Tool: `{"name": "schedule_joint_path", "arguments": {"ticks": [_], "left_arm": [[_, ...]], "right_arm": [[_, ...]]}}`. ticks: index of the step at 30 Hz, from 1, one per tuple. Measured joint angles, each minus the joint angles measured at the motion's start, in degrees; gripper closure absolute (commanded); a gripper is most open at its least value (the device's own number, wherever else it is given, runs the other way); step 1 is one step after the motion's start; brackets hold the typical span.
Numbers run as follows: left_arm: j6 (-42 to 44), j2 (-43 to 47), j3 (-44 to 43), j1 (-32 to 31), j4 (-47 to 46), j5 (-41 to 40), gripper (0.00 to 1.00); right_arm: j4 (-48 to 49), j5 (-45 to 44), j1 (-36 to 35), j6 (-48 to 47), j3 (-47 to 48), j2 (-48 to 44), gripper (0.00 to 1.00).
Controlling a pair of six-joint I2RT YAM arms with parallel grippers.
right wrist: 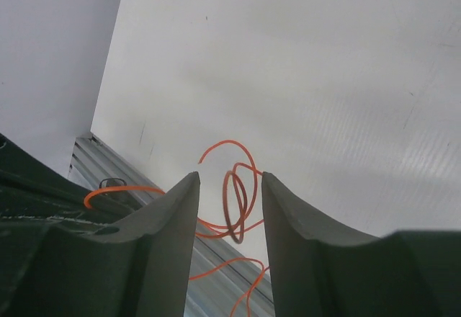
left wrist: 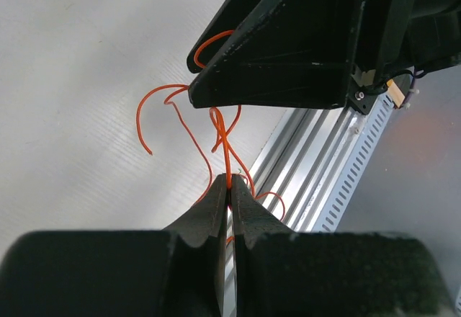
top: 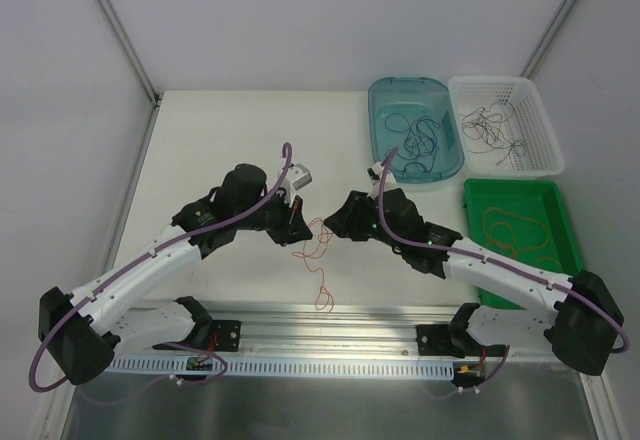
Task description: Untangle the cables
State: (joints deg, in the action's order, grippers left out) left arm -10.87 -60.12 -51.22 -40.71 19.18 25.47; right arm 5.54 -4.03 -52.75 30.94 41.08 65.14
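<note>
A small tangle of thin orange and red cables hangs between my two grippers above the table, with one strand trailing down to the metal rail. My left gripper is shut on an orange cable, pinched at the fingertips. My right gripper is open. In the right wrist view its jaws stand apart around orange and dark red loops, and I cannot tell if they touch them. The right gripper's black body fills the top of the left wrist view.
A teal bin holds dark cables at the back right. A white basket beside it holds black cables. A green tray with orange cables sits on the right. A slotted metal rail runs along the near edge.
</note>
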Motion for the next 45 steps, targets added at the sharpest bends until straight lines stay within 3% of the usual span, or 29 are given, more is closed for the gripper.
{"name": "schedule_joint_path", "arguments": {"ticks": [3,6,8,11,19,25,27,29,30,33,42,45], "left_arm": [[0.00,0.02,-0.22,-0.28,-0.02,-0.07,1.00],[-0.04,0.20,-0.39,-0.57,0.02,-1.09,1.00],[-0.24,0.72,-0.42,-0.59,0.15,-3.52,1.00],[-0.66,2.08,-0.42,-0.55,0.90,-9.40,1.00],[-2.54,4.22,-2.84,1.97,4.79,-27.34,1.00],[-4.59,4.44,-7.13,7.45,7.61,-34.29,1.00],[-4.96,4.44,-8.63,9.09,8.52,-35.26,1.00],[-4.90,4.37,-10.29,9.73,9.38,-35.10,1.00],[-4.72,4.24,-11.37,9.70,9.79,-34.36,1.00],[-3.72,2.86,-14.84,9.66,10.19,-29.20,1.00],[-0.20,-4.50,-20.55,4.42,10.01,-15.06,1.00],[-0.20,-5.40,-21.20,3.72,10.32,-12.02,1.00]], "right_arm": [[0.48,-0.31,0.00,0.33,0.00,1.11,0.67],[0.33,-0.72,0.00,0.24,0.00,1.81,0.91],[-0.92,-2.40,0.07,-0.22,-0.07,1.38,0.99],[-4.83,-5.57,1.14,-1.29,-1.07,-1.53,0.99],[-22.49,-16.68,8.94,-9.44,-1.73,-19.56,0.99],[-31.89,-22.97,11.37,-15.34,2.23,-23.89,0.98],[-34.12,-23.37,11.87,-16.22,2.23,-24.94,0.93],[-35.43,-22.12,12.04,-17.18,2.23,-25.92,0.78],[-35.60,-20.68,12.04,-18.08,2.23,-26.23,0.63],[-35.95,-15.74,12.07,-20.70,2.64,-26.10,0.46],[-33.40,2.84,12.07,-27.65,6.75,-22.75,0.14],[-30.40,8.87,12.07,-29.22,6.99,-22.77,0.09]]}}
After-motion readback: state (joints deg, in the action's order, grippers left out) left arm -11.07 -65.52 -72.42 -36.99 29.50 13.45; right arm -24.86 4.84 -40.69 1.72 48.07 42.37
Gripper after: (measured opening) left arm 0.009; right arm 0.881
